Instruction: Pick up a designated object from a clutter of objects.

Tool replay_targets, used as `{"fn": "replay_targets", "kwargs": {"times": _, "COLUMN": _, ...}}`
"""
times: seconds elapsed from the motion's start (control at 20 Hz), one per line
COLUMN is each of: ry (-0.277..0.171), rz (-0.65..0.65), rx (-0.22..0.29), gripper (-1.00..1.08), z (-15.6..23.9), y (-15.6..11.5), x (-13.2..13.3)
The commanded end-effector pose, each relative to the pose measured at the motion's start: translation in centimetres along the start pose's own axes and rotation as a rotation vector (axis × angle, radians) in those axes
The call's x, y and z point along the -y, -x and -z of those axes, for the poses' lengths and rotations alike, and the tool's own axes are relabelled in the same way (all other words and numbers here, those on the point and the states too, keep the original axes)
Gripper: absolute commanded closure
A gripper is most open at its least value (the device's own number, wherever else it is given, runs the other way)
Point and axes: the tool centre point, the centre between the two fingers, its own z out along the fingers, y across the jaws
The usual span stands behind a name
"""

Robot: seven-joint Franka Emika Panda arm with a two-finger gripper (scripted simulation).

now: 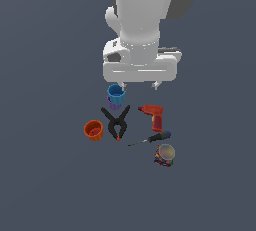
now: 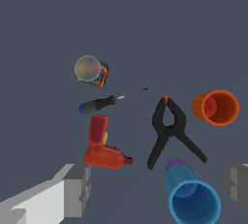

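Gripper (image 1: 139,84) hung open above the clutter, jaws wide apart, holding nothing. Landmark: black spring clamp (image 1: 116,122). Blue cup (image 1: 116,95) lay just beyond the clamp's handles, nearest the fingers. Red drill (image 1: 153,115) lay beside the clamp, toward the exterior view's right, untouched, near the screwdriver (image 1: 151,139).
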Motion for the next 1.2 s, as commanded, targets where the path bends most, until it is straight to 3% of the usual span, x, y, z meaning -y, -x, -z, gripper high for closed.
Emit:
{"fn": "replay_targets", "kwargs": {"times": 0.0, "ry": -0.024, "rz": -0.043, "rx": 0.027, "gripper": -1.00, "z": -1.4, "y": 0.2, "x": 0.6}}
{"fn": "replay_targets", "kwargs": {"times": 0.3, "ry": -0.102, "rz": -0.204, "rx": 0.127, "gripper": -1.00, "z": -6.2, "y": 1.3, "x": 2.7}}
{"fn": "replay_targets", "kwargs": {"times": 0.65, "ry": -0.189, "rz": -0.473, "rx": 0.300, "gripper": -1.00, "z": -13.3, "y": 3.7, "x": 5.8}}
{"fn": "replay_targets", "kwargs": {"times": 1.15, "ry": -0.237, "rz": -0.844, "rx": 0.544, "gripper": -1.00, "z": -21.4, "y": 7.8, "x": 9.5}}
